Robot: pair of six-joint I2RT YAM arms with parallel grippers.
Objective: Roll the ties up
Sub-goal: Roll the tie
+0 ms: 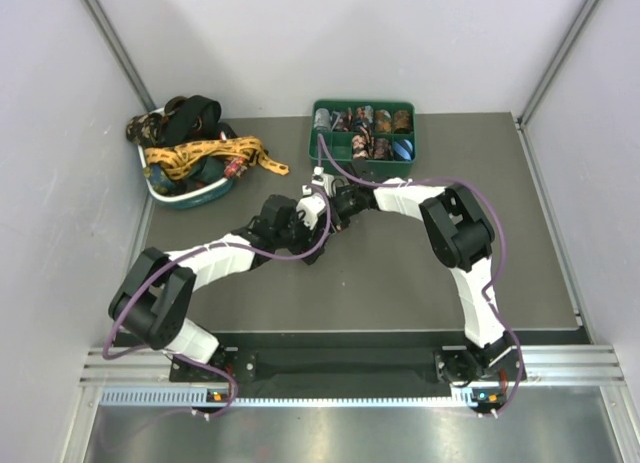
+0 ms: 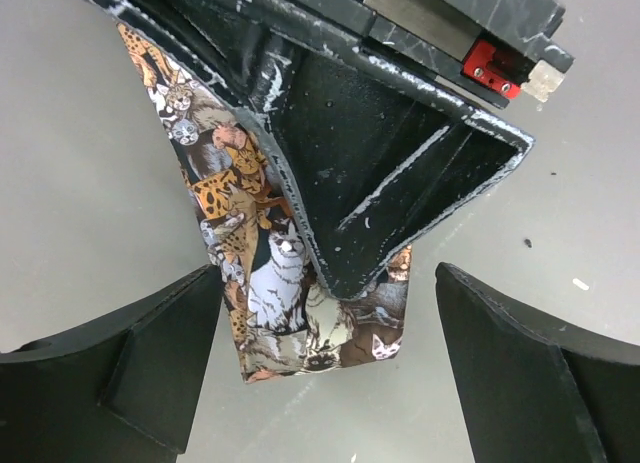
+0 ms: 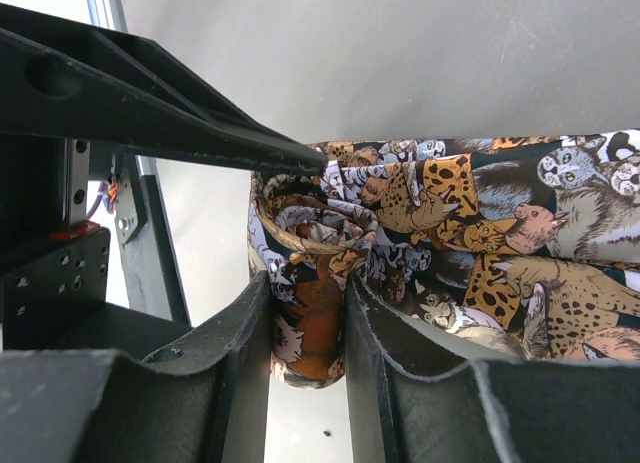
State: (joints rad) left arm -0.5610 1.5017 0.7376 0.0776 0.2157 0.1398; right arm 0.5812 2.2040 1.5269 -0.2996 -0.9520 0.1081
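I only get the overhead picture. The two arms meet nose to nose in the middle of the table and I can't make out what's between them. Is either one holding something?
Observer: Yes. The jaws of the right arm are shut on a tie printed with cats and leopards.
Visitor: Is the other arm gripping it too?
Observer: No. The jaws of the left arm stand wide open, one on each side of the tie's end, not closed on it.
Visitor: Is the tie rolled up yet?
Observer: Only begun. The right wrist camera shows a loose coil at the pinched end; the rest is unrolled.
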